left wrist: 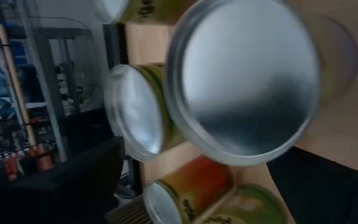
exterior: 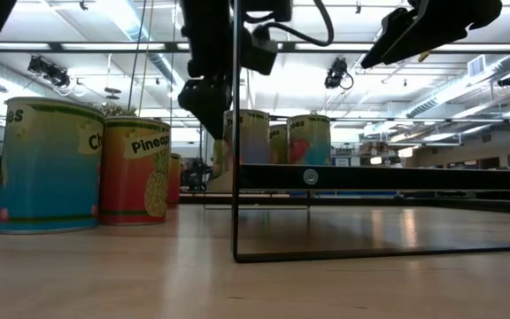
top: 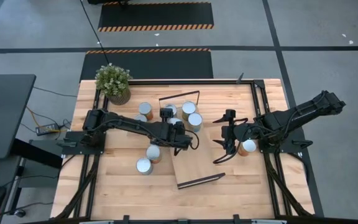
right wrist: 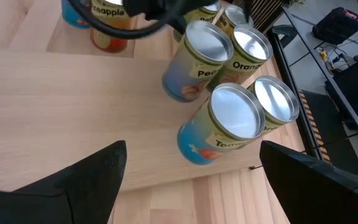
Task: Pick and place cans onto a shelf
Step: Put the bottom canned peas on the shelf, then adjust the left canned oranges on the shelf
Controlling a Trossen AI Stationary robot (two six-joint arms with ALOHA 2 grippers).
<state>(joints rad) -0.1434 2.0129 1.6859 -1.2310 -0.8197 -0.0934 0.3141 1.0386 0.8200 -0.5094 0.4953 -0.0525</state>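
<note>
The shelf (top: pixel 194 158) is a light-wood board with black wire end frames, lying slantwise mid-table. Several cans (top: pixel 189 109) stand upright on its far end. Two more (top: pixel 145 109) stand on the table left of them, two (top: pixel 154 153) near the shelf's left side, and one (top: pixel 248 147) under my right arm. My left gripper (top: pixel 185 140) hovers over the shelf just near of the can group. It is open, its fingers (left wrist: pixel 73 180) wide apart below a close silvery can top (left wrist: pixel 241 81). My right gripper (top: pixel 224 135) is open and empty above the shelf's right edge, facing the cans (right wrist: pixel 232 118).
A potted plant (top: pixel 114 81) stands at the table's far left corner. In the low view two cans (exterior: pixel 47 164) stand near on the left, and the shelf's wire frame (exterior: pixel 235 177) rises in front. Black rails (top: pixel 263 106) run along the table's sides.
</note>
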